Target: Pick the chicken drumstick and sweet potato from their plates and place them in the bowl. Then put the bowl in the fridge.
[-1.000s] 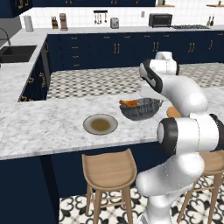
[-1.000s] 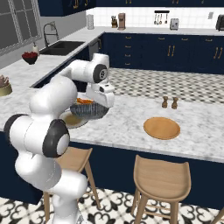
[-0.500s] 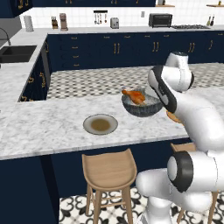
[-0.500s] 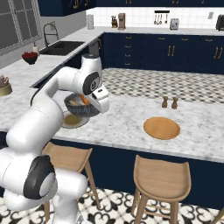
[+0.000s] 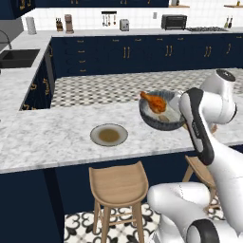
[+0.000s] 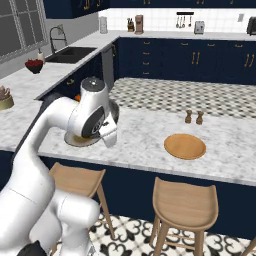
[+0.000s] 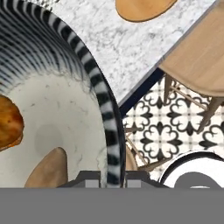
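Gripper (image 7: pixel 113 177) clenched on the rim of the bowl (image 5: pixel 159 118), one tip inside and one outside the wall at bottom centre of the hand view; bowl held lifted above the marble counter (image 5: pixel 57 137), tilted, centre-right of the left base view, near the counter's front edge. Chicken drumstick (image 5: pixel 153 100) lies in the bowl toward its upper left, thin end poking over the rim; sweet potato (image 7: pixel 48 168) rests on the pale bowl floor at lower left of the hand view, just beside the inside fingertip. Grey-green plate (image 5: pixel 109 135) sits bare on the counter left of the bowl, well apart from it, open marble all around it. Wooden plate (image 6: pixel 185 146) at centre-right of the right base view, near the front edge, free counter on its left; two small shakers (image 6: pixel 194 117) behind it. Stools (image 6: pixel 185 202) tucked below the counter edge; in the hand view the bowl rim overhangs past the counter edge above the patterned floor and a stool seat
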Controlling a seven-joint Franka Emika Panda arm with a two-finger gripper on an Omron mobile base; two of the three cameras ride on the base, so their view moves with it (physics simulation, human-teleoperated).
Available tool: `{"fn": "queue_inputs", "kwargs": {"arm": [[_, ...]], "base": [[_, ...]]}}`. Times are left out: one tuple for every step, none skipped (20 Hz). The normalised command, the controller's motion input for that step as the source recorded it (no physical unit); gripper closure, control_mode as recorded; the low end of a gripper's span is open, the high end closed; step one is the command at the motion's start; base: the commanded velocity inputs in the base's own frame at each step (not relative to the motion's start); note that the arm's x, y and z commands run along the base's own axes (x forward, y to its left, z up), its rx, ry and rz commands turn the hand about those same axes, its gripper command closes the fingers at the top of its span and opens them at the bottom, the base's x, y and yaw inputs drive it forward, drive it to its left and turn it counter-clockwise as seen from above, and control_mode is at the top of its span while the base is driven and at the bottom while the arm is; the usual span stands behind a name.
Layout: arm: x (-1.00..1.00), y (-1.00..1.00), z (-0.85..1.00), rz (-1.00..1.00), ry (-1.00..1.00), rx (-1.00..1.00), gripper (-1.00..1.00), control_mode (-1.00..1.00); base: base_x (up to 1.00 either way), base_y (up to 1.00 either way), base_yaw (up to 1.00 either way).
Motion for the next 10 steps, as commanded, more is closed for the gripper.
{"fn": "queue_inputs", "kwargs": {"arm": [[-0.71, 0.0, 0.0, -0.04, -0.29, 0.06, 1.0, -1.0], [-0.8, 0.0, 0.0, -0.03, -0.2, 0.11, 1.0, -1.0], [-0.81, 0.0, 0.0, -0.03, -0.09, 0.14, 1.0, -1.0], [-0.75, 0.0, 0.01, -0.03, 0.0, 0.12, 1.0, -1.0], [-0.76, 0.0, 0.08, -0.03, 0.0, 0.06, 1.0, -1.0], [-0.81, 0.0, 0.11, -0.02, 0.0, 0.0, 1.0, -1.0], [-0.77, 0.0, 0.09, -0.02, 0.01, 0.0, 1.0, -1.0], [-0.86, 0.0, 0.07, -0.02, 0.04, 0.0, 1.0, -1.0], [-0.92, 0.0, 0.05, -0.01, 0.1, 0.0, 1.0, -1.0], [-1.0, 0.0, 0.1, -0.02, 0.12, 0.01, 1.0, -1.0]], "base": [[0.0, 0.0, 0.0], [0.0, 0.0, 0.0], [0.0, 0.0, 0.0], [0.0, 0.0, 0.0], [0.0, 0.0, 0.0], [0.0, 0.0, 0.0], [0.0, 0.0, 0.0], [0.0, 0.0, 0.0], [0.0, 0.0, 0.0], [0.0, 0.0, 0.0]]}}
